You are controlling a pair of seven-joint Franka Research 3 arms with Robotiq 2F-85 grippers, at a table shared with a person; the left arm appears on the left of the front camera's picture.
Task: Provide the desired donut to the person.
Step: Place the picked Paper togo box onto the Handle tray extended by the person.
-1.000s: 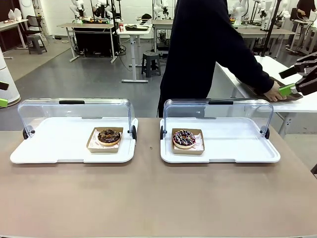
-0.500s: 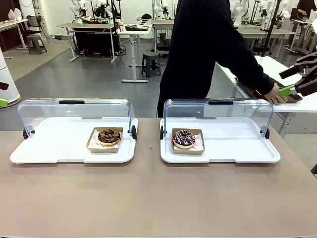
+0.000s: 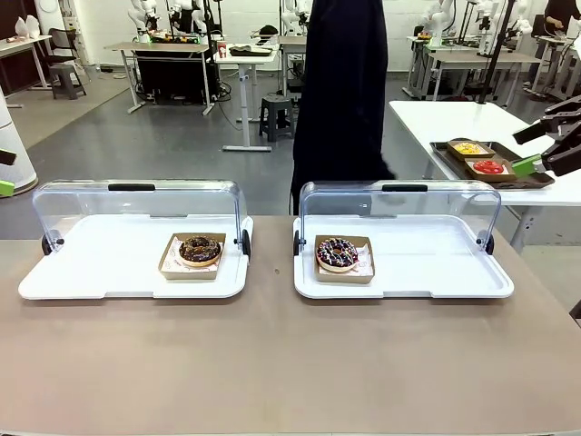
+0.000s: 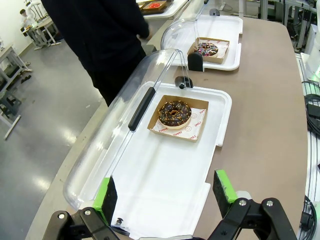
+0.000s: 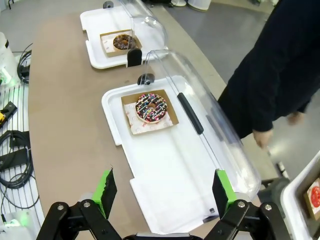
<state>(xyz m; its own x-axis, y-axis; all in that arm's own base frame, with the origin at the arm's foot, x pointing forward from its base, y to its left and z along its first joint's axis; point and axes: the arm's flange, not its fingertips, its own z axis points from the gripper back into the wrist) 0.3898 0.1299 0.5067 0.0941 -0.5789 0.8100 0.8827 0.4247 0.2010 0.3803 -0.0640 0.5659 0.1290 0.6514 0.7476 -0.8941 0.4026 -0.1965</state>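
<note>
- Two donuts are seen, each in a cardboard tray on a white serving tray with its clear lid raised: chocolate donut (image 3: 200,249) left, sprinkled donut (image 3: 337,253) right.
- Which is desired cannot be told.
- Judged light, soft, icing easily smeared; the cardboard tray (image 3: 192,256) edge is best gripped.
- Left gripper (image 4: 165,200) and right gripper (image 5: 162,192) are wide open, empty.
- The person (image 3: 340,100) is across the table.
</note>
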